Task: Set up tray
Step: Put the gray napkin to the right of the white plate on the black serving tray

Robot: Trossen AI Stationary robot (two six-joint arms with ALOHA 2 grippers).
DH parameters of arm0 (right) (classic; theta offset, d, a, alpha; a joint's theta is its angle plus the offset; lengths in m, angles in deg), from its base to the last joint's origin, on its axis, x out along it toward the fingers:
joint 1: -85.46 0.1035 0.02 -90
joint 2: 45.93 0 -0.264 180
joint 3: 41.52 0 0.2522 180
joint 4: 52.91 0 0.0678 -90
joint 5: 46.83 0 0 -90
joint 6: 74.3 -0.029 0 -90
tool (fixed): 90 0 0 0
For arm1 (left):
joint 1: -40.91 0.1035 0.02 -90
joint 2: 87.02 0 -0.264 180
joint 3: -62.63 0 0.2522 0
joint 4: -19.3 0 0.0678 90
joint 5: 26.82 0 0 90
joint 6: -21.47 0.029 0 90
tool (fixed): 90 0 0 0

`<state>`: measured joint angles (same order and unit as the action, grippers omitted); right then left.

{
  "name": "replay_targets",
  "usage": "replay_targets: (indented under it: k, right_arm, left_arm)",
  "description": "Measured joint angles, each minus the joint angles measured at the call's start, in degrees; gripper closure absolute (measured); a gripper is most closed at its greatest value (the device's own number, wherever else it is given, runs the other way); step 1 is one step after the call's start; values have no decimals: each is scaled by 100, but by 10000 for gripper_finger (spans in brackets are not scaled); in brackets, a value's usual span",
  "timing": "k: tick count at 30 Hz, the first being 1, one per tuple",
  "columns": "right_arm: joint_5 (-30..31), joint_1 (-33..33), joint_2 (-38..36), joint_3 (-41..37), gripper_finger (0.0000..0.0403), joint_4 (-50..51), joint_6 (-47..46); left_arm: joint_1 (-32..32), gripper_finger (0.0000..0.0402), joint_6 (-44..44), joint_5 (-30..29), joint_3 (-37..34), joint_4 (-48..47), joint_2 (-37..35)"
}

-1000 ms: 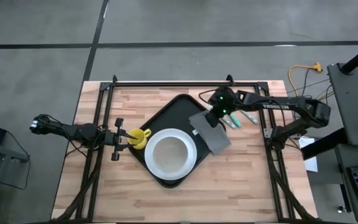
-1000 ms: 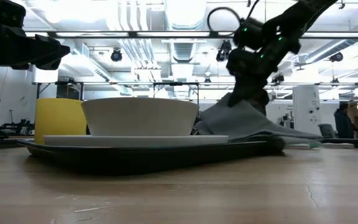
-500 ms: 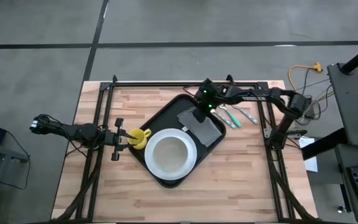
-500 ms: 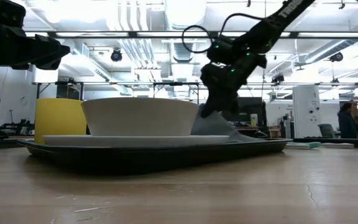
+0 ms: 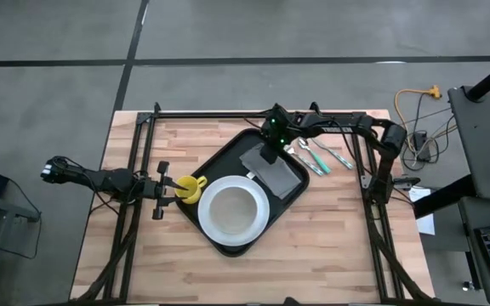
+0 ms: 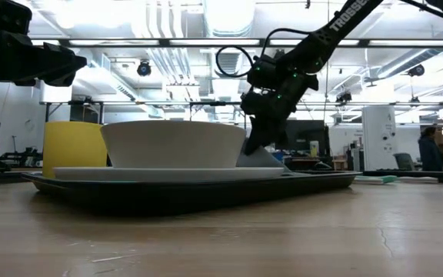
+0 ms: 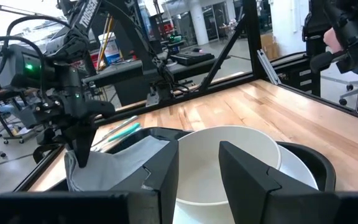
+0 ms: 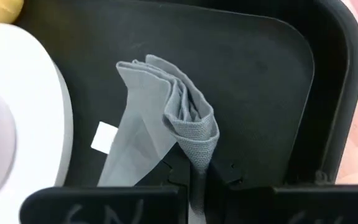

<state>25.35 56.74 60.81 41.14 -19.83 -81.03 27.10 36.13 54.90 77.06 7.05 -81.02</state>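
Napkin (image 5: 272, 173) pinched tight in the right gripper (image 5: 268, 151) over the tray (image 5: 228, 155), so lower it flat beside the plate (image 5: 235, 210) before letting go, while the left gripper (image 5: 162, 189), part-open above the yellow cup (image 5: 190, 189), waits.

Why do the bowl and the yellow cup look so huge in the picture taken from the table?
Low view: the camera sits at table height close to the bowl and yellow cup, so they loom large, with bright ceiling lights behind. High view: looking straight down, both look small on the tray.
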Motion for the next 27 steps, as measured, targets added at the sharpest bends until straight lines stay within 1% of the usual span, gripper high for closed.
replay_targets:
  k: [7,16,21,27]
  right_arm:
    - [-2,-23,-2,-15,387,16,411]
    - [-2,-23,-2,9,352,-134,452]
    - [12,-20,-2,9,325,-176,541]
    - [628,-18,-7,35,286,-176,549]
  left_arm:
    - [0,301,2,2,0,-2,-1]
    - [0,301,0,0,0,-2,-2]
    - [0,301,1,1,1,-2,-2]
    - [0,301,2,1,0,-2,-2]
